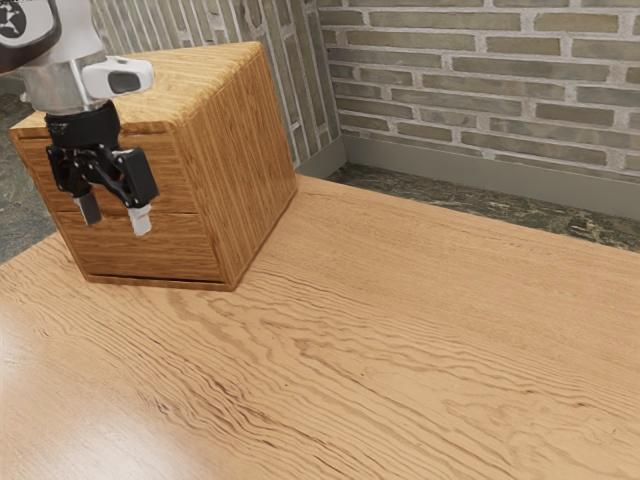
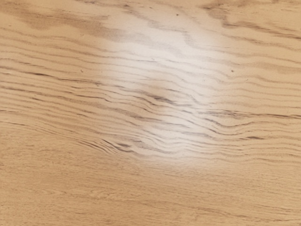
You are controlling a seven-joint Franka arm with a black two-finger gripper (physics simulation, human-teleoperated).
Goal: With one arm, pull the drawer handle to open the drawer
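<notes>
- A wood-grain bench [image 1: 400, 350] spread across the foreground; the wrist view showed its glare-lit grain.
- At ten o'clock in the exterior view, the black gripper [image 1: 116, 216] hung with fingers [image 1: 141, 218] spread apart, holding nothing.
- Directly behind it stood the wooden drawer cabinet [image 1: 230, 170], on the bench, drawer fronts flush.
- A brick wall [image 1: 480, 70] ran beyond.

Bright, soft, even light. Table [image 1: 420, 330] carries a pale sheen toward the exterior view's lower left. Drawer cabinet [image 1: 240, 160] top lighter than its sides, thin dark shadow along its base. Wrist view: white glare patch [image 2: 160, 94] washing out grain.
</notes>
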